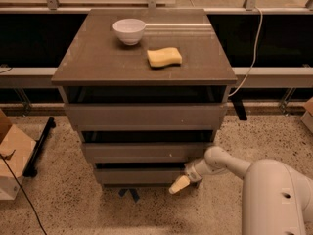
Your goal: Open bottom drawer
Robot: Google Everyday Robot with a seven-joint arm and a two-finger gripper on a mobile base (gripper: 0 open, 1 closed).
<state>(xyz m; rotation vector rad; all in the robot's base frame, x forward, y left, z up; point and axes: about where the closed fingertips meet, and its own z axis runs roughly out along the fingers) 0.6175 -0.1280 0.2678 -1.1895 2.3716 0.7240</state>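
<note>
The bottom drawer (142, 175) is the narrowest grey-brown front, lowest on the cabinet, with a dark gap above it. My gripper (179, 184) reaches in from the right on a white arm. Its pale yellow fingertips (177, 185) sit at the drawer's lower right corner, just in front of the front panel. The mid-sized drawer front (146, 152) and the tall top drawer front (145, 115) are above.
A white bowl (129, 31) and a yellow sponge (164, 57) lie on the cabinet top (98, 62). A cardboard box (12, 155) and a black bar (39, 146) are on the floor at left. A cable (252, 48) hangs at right.
</note>
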